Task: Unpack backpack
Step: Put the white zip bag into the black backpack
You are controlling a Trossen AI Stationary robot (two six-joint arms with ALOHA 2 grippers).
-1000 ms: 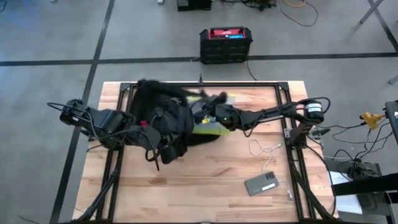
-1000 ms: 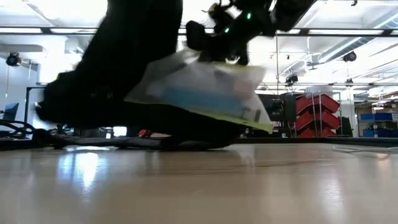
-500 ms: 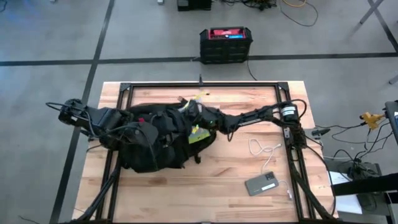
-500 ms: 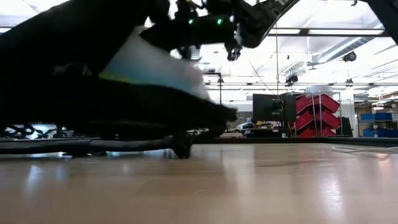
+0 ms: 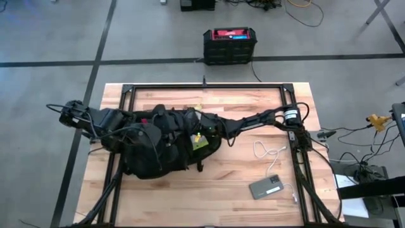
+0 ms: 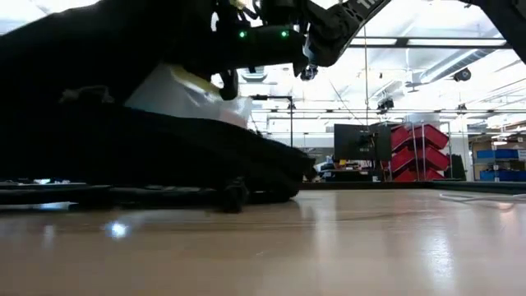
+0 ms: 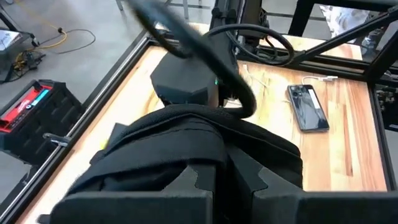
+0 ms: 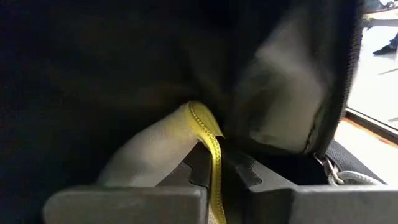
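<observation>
The black backpack point(image 5: 152, 152) lies slumped on the left half of the table, its underside on the wood. My left gripper point(image 7: 224, 183) comes from the table's left and is shut on its fabric. My right gripper point(image 8: 217, 174) reaches in from the right at the backpack's opening point(image 5: 197, 128), shut on a pale bag with a yellow zip edge point(image 8: 155, 149). Part of that bag shows yellow-green beside the backpack point(image 5: 202, 143) and pale above its lower flap point(image 6: 189, 90). My left gripper pinches a raised fold of the backpack's black fabric point(image 7: 214, 146) between its two fingers, coming from the table's left and slanting down. The rest of the backpack lies on the table. My right gripper pinches the pale bag's yellow zip edge point(image 8: 214, 152) between its two fingers, coming about level from the table's right. The bag sits partly inside the backpack, dark fabric around it.
A phone point(image 5: 268, 187) and a loose white cable point(image 5: 269, 152) lie on the table's right half. A black metal frame point(image 5: 209, 85) runs around the table top. A hard black box with a red top point(image 5: 230, 44) stands on the floor beyond the far edge.
The backpack, bunched up and raised a second ago, has come down and spread out on the table. My right gripper has moved toward the table's left with the pale bag, and less of the bag now shows outside the backpack.
</observation>
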